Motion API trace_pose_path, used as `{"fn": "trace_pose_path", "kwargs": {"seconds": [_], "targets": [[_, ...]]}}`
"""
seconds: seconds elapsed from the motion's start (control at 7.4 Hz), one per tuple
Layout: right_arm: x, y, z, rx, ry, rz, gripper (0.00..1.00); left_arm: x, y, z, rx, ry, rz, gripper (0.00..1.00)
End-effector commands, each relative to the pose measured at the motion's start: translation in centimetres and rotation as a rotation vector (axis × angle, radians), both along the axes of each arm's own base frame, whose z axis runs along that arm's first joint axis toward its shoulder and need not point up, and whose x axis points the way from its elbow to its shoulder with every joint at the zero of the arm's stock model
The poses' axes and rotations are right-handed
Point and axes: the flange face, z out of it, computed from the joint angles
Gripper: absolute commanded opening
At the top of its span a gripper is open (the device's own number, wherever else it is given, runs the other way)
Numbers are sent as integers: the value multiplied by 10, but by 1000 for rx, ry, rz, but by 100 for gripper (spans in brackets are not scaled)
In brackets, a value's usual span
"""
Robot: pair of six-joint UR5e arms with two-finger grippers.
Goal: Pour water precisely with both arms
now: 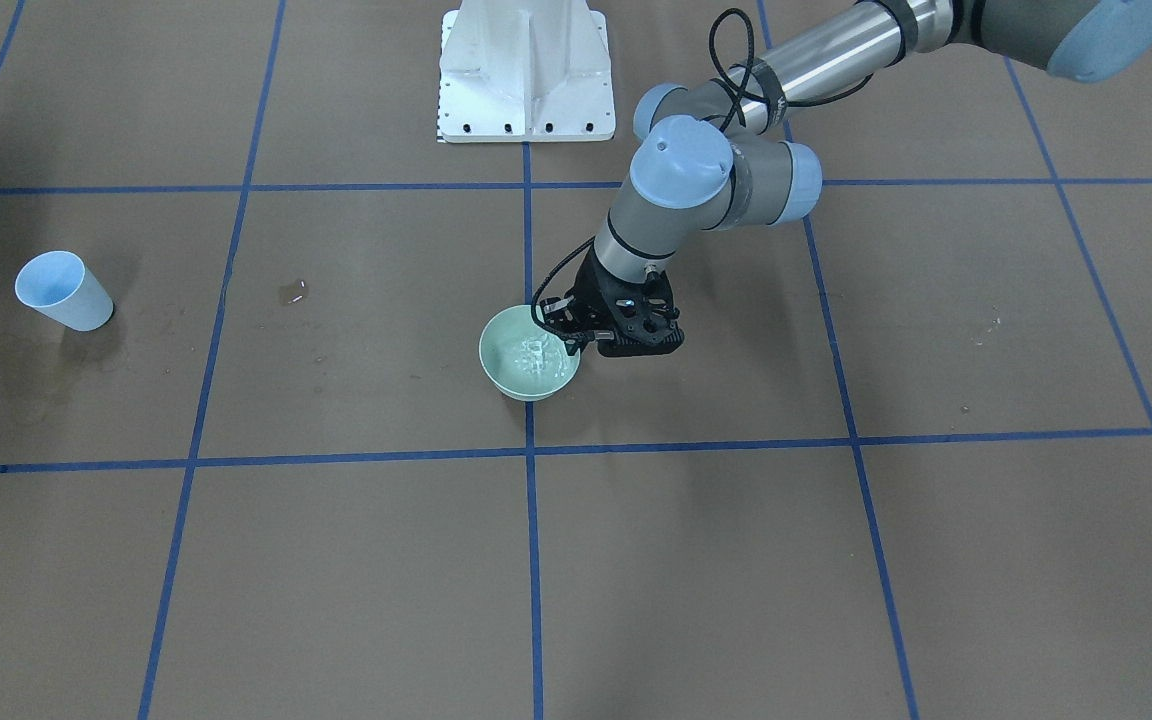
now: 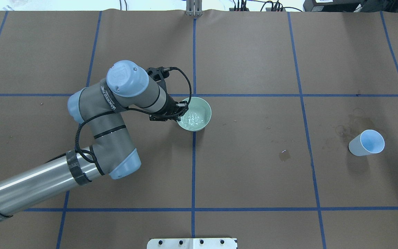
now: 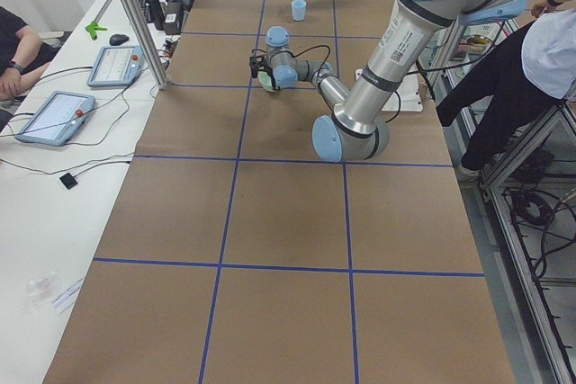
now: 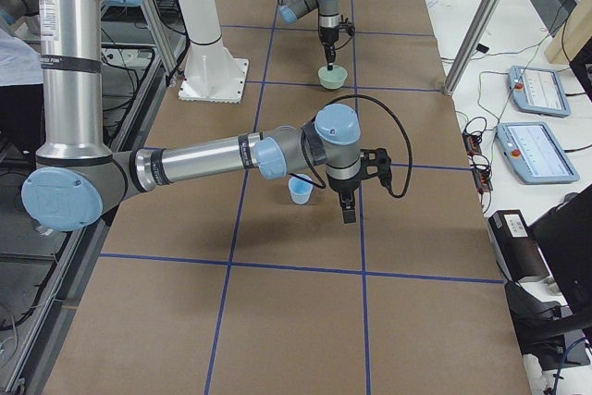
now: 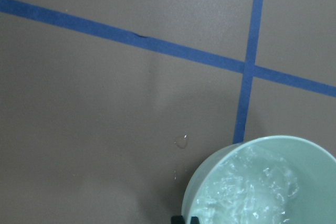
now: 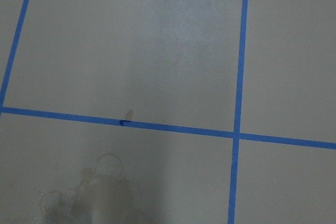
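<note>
The left gripper (image 2: 180, 112) pinches the rim of the pale green glazed bowl (image 2: 208, 111), with rippling water (image 2: 193, 118) just right of it. The light blue plastic cup (image 2: 366, 142) stands well off to its right, nearer the right gripper (image 4: 347, 216) — whether that one is open or closed, I cannot tell.

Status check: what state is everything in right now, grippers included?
bowl: upright, holding water.
water: in the bowl, rippled.
left gripper: shut on the bowl's rim.
cup: upright, far from the bowl, looks empty.
right gripper: open or shut, cannot tell.
wet patch: between bowl and cup.
</note>
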Motion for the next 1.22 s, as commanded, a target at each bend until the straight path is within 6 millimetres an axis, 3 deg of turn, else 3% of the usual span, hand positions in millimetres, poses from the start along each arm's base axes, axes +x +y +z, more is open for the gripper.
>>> {"fn": "trace_pose_path", "kwargs": {"seconds": [0.0, 0.14, 0.41, 0.68, 1.08], "targets": [[0, 2, 3, -22, -2, 0, 100, -94, -41, 27, -29, 37, 25, 0], [0, 2, 3, -26, -3, -1, 100, -133, -40, 60, 11, 22, 48, 0], [0, 4, 6, -31, -2, 1, 100, -215, -58, 124, 61, -17, 63, 0], [0, 3, 4, -32, -3, 6, 100, -278, -40, 213, 149, -109, 114, 0], [0, 2, 2, -28, -3, 8, 100, -358, -19, 303, 211, -209, 154, 0]]}}
